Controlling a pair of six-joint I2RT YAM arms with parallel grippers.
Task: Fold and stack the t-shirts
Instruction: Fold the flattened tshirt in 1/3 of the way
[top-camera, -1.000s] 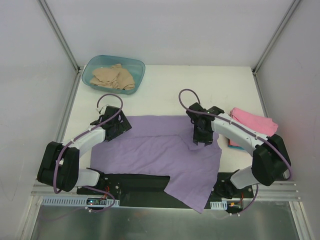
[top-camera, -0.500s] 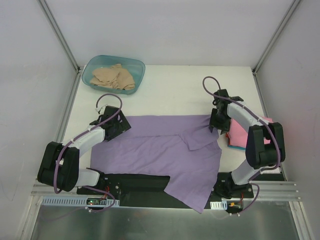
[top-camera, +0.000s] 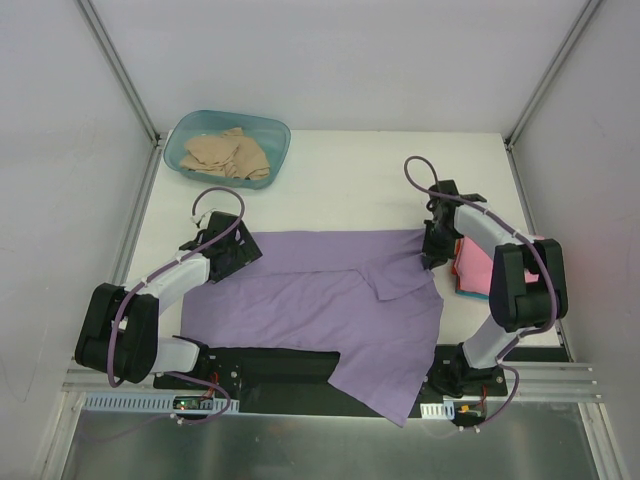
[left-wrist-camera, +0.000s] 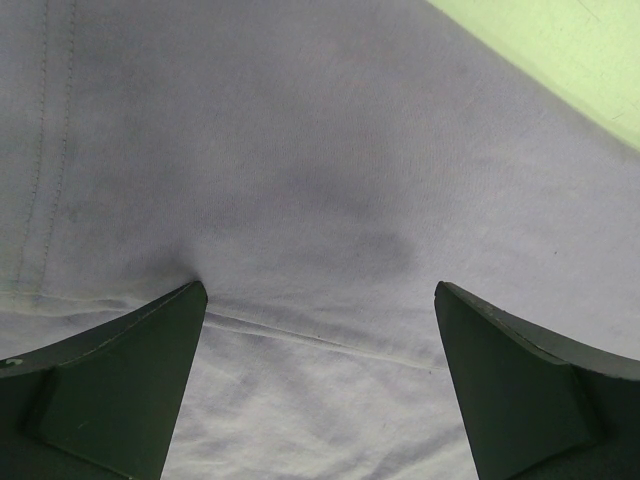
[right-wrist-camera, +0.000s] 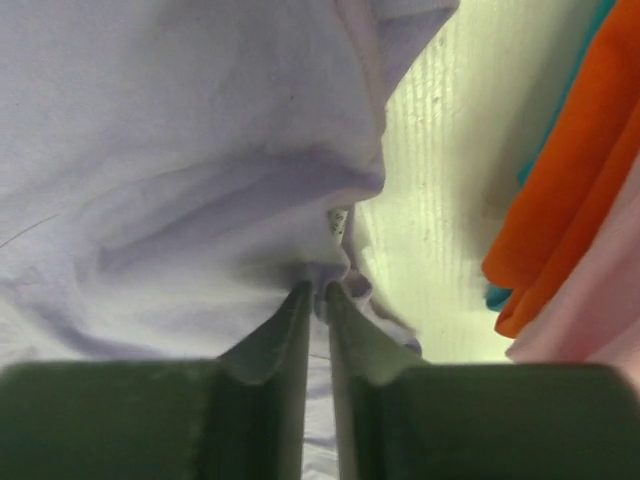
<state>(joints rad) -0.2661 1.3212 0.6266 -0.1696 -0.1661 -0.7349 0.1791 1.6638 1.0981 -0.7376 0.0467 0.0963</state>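
Lavender cloth fills most of the near table: the lavender t-shirt (top-camera: 330, 300) lies spread flat, its near right corner drooping over the front edge past the arm bases. A small flap is turned over near its right-centre.

Left gripper (top-camera: 235, 250) sits on the shirt's far left corner. In the left wrist view, fingers (left-wrist-camera: 120, 385) spread wide, tips pressed down on the cloth, a hem seam running between them; nothing pinched.

Right gripper (top-camera: 432, 250) is at the shirt's far right corner. Right wrist view: jaws nearly together, a bunched fold of lavender cloth nipped between the tips.

Just right of that gripper, a folded stack (top-camera: 475, 272) on the white table (top-camera: 350, 185): pink t-shirt on top, orange and teal edges showing beneath it in the right wrist view.

Far left corner: teal tub (top-camera: 270, 135) holding the crumpled tan t-shirt (top-camera: 228, 153), well apart from the lavender one.
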